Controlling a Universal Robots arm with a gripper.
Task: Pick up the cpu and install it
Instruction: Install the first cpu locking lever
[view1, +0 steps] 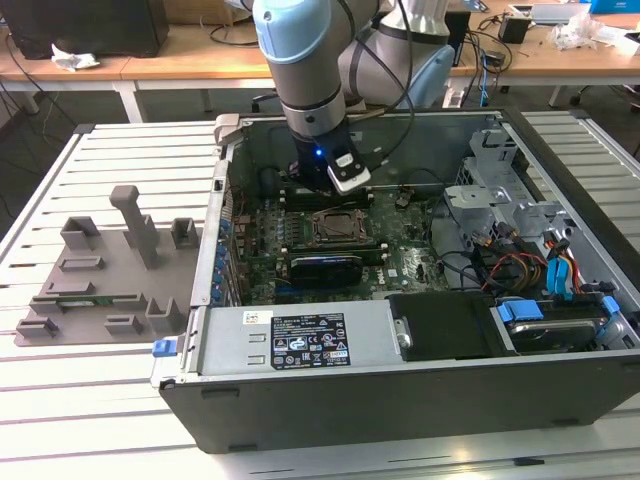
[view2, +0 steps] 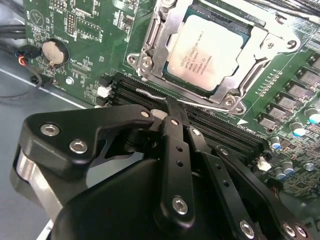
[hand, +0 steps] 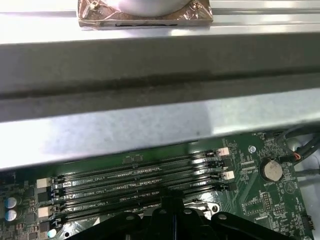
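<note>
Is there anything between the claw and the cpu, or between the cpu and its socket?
The socket's metal lever and the edge of its frame stand between the claw and the cpu. In the second wrist view the cpu already lies inside the socket, its metal top uncovered. The claw is beside it, over the memory slots, holding nothing.

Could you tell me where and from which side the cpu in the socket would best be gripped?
The cpu lies flat under the closed socket frame, top face up. Probably best taken from straight above once the frame is opened, pinching two opposite thin edges, since the frame blocks any sideways approach. The hand hangs beside it over the memory slots.
</note>
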